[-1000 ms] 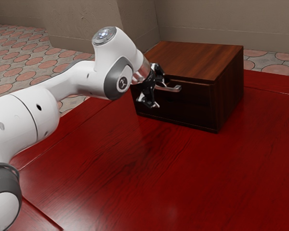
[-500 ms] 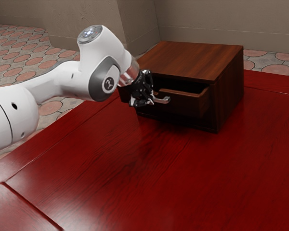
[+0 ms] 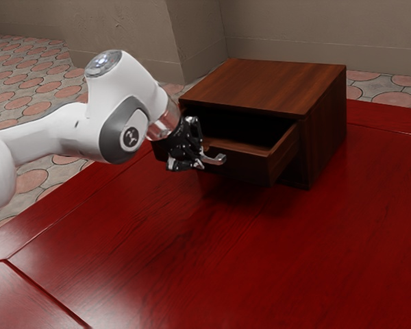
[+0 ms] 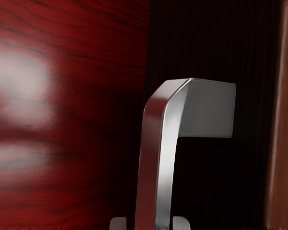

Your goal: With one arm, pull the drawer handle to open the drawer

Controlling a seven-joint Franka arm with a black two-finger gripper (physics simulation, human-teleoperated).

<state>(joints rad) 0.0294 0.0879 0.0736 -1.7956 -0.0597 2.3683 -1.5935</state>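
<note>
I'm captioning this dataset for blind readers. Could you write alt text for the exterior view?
A white robot arm has its black hand shut on the metal handle of a dark wooden drawer, which stands partly pulled out of its cabinet. The cabinet sits on a glossy red table, with the arm entering from the view's left.

The worktop [image 3: 274, 260] is glossy red wood grain, the drawer [image 3: 243, 163] dark brown, its handle [image 3: 218, 160] silver, the end effector [image 3: 197, 161] black.
</note>
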